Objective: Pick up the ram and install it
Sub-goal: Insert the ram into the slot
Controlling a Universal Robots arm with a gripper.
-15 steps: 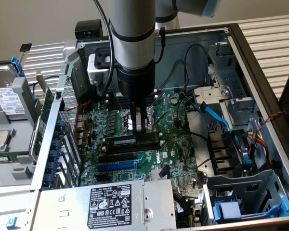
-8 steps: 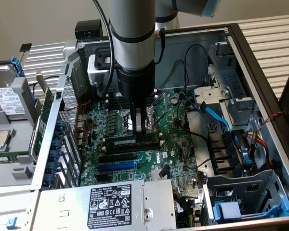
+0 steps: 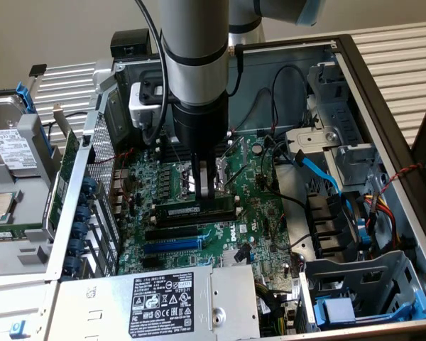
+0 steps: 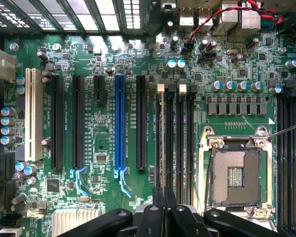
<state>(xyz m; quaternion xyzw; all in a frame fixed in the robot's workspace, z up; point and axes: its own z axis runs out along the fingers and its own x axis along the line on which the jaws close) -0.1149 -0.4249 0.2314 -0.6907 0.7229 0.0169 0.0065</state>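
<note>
Power supply: nearest you, a silver box (image 3: 163,302) with a black-and-white label sits along the near edge of the open computer case.
Drive cage: on the exterior view's right, equally near, you see a metal cage (image 3: 369,273) with a blue plastic tab.
Blue expansion slot: just beyond the power supply, this slot (image 3: 172,244) runs across the green motherboard (image 3: 259,213), with black slots on either side of it.
Ram: the ram (image 3: 181,212) stands on edge at the memory slots (image 4: 180,138), one row farther than the expansion slots, its small label facing you. You cannot tell whether it is pressed fully home.
Pincer: the pincer (image 3: 207,197) comes straight down onto the ram's upper edge, a little toward the exterior view's right of its middle. Its fingers (image 4: 157,212) are drawn nearly together and clamp the thin stick between them.
CPU socket: the bare socket (image 4: 235,173) lies just beside the memory slots, farther in than the ram.
Arm: the grey arm (image 3: 195,64) rises vertically from the pincer, with black cables running alongside.
Hard drive: on the exterior view's left, outside the case, a drive (image 3: 11,149) rests flat.
Desk: a slatted desk (image 3: 397,50) shows beyond the case's far right corner.
</note>
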